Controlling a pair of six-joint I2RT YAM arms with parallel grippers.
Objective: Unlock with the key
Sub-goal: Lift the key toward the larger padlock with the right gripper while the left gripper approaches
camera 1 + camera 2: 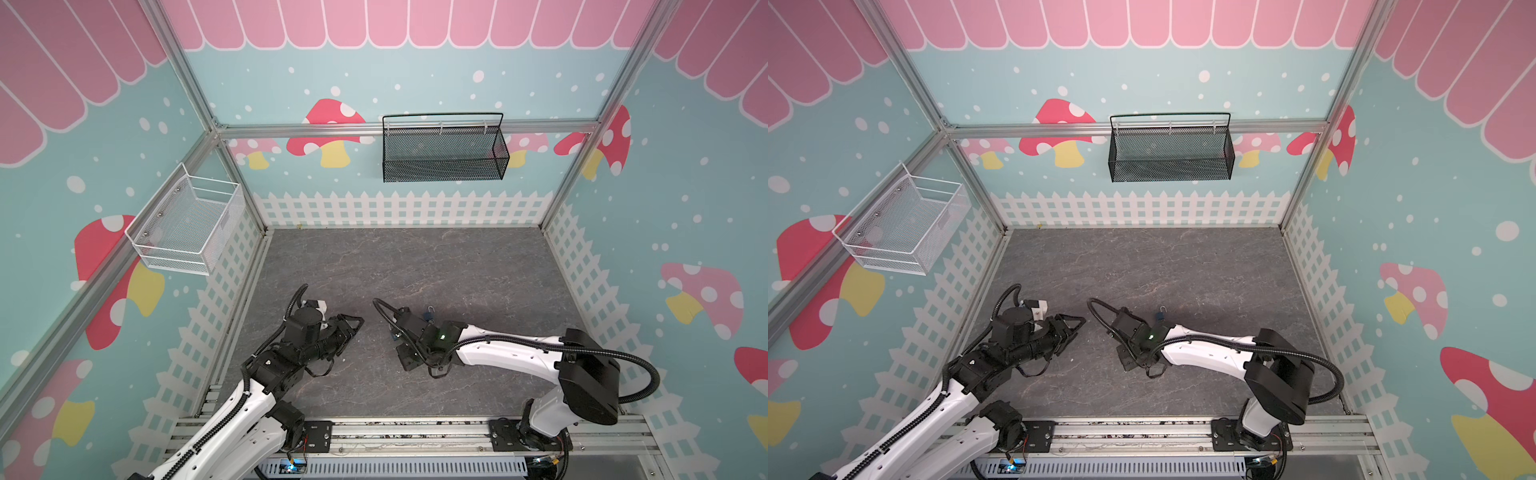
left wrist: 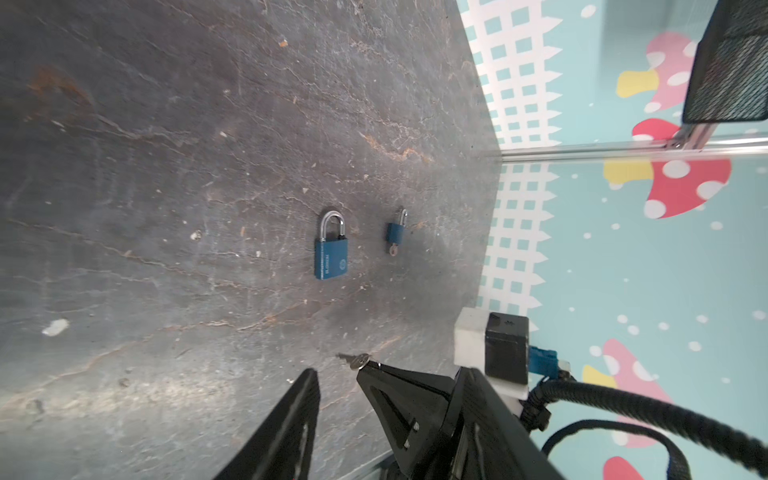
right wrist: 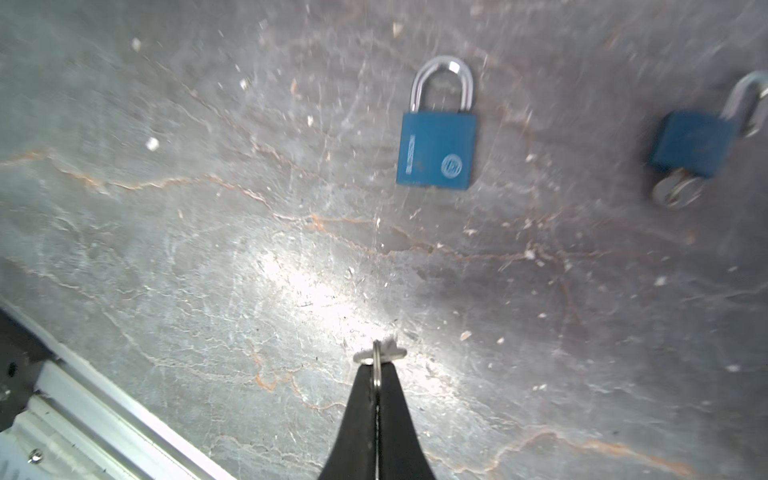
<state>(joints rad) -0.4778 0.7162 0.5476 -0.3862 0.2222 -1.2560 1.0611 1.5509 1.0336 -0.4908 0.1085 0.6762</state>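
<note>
Two blue padlocks lie flat on the grey tabletop. The larger padlock point(image 3: 436, 143) point(image 2: 330, 253) has a closed shackle. The smaller padlock point(image 3: 692, 143) point(image 2: 396, 232) point(image 1: 430, 316) has a key point(image 3: 675, 193) in its keyhole. My right gripper point(image 3: 377, 358) is shut on a silver key point(image 3: 380, 353) by its ring, low over the table and short of the larger padlock. My left gripper point(image 2: 336, 371) point(image 1: 355, 322) is open.
A black mesh basket point(image 1: 442, 151) hangs on the back wall and a white wire basket point(image 1: 187, 226) on the left wall. An aluminium rail point(image 1: 415, 432) carrying both arm bases runs along the table's front edge. Walls enclose the table on three sides.
</note>
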